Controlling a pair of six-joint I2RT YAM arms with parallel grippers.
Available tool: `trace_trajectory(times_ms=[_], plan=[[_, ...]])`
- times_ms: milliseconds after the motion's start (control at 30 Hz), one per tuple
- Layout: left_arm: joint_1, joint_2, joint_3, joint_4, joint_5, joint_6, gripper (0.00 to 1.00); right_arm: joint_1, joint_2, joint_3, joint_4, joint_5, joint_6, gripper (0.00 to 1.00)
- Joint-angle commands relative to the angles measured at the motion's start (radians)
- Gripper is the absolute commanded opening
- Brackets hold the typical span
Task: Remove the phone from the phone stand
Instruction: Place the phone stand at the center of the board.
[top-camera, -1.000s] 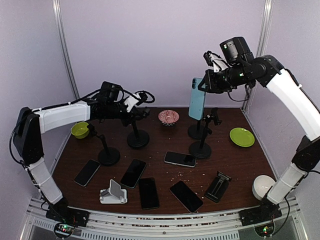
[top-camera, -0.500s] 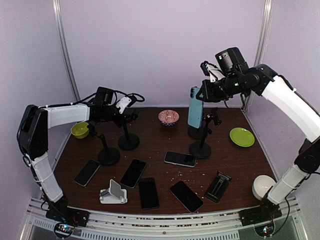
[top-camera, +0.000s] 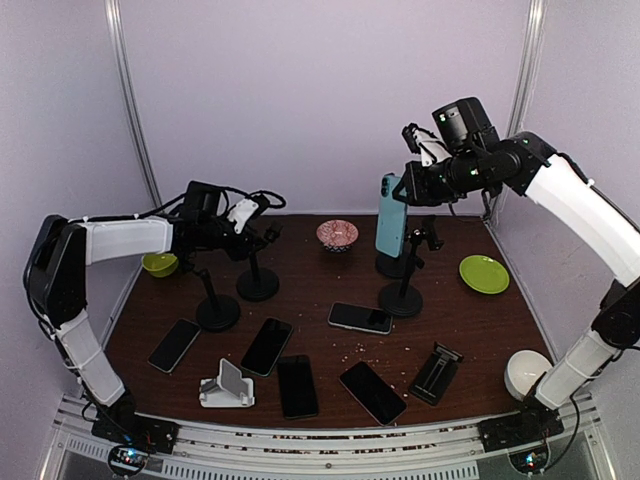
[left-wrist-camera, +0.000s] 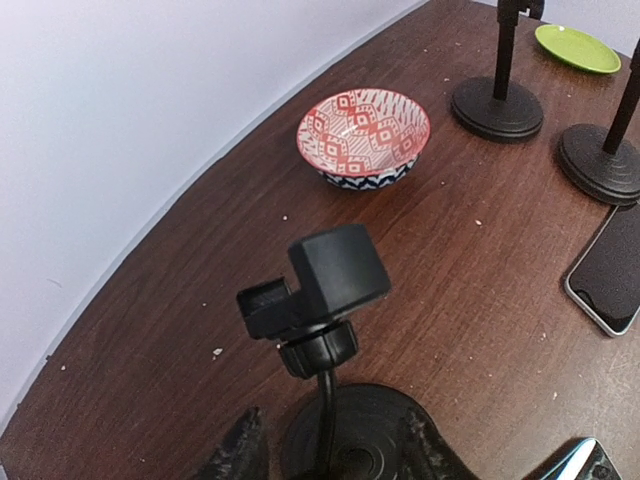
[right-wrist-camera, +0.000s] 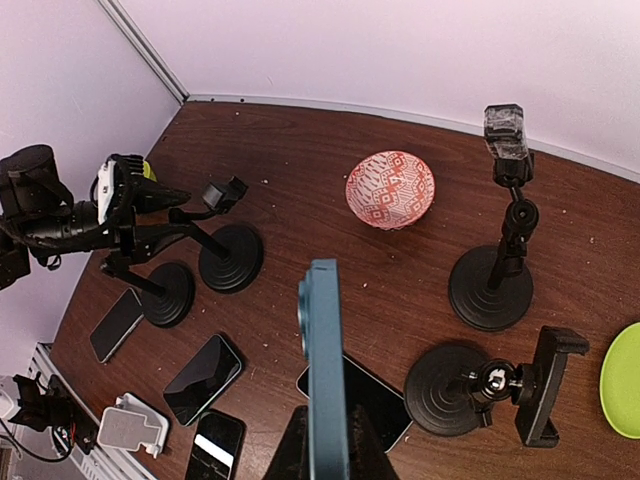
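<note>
A teal phone hangs upright in the air over the back right of the table, with my right gripper shut on its top end. The right wrist view has the phone edge-on between the fingers of that gripper. An empty black phone stand stands at the back left. My left gripper is by its top, open. In the left wrist view this gripper straddles the stand's round base, below the empty clamp head; neither finger touches the stem.
A red patterned bowl sits at the back, a green plate at the right and a green bowl at the left. More black stands rise mid-table. Several phones lie flat near the front, beside a white stand.
My left gripper has opened and let go of the phone stand after moving it a little left. My right gripper brought the phone slightly down, then held still.
</note>
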Motion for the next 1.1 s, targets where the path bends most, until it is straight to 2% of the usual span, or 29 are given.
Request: trace_trajectory(times_ms=[0,200,367,600,633,667,1067], plan=[[0.002,-0.072,-0.014,0.058,0.016,-0.009,0.48,0.005,-0.047,0.004,0.063,0.000,-0.009,0.00],[0.002,-0.138,-0.019,0.065,0.013,-0.028,0.58,0.005,-0.050,0.010,0.060,-0.001,-0.012,0.00],[0.003,-0.200,-0.022,0.088,0.008,-0.094,0.70,0.007,-0.053,0.010,0.060,-0.007,-0.012,0.00],[0.001,-0.357,-0.043,0.110,-0.057,-0.195,0.83,0.007,-0.057,0.014,0.055,-0.012,-0.021,0.00],[0.001,-0.376,-0.045,0.107,-0.077,-0.207,0.94,0.007,-0.058,0.014,0.057,-0.014,-0.024,0.00],[0.001,-0.393,-0.043,0.101,-0.099,-0.220,0.97,0.007,-0.058,0.011,0.059,-0.017,-0.023,0.00],[0.001,-0.619,-0.051,-0.068,-0.368,-0.342,0.98,0.009,-0.076,-0.048,0.126,-0.080,-0.021,0.00]])
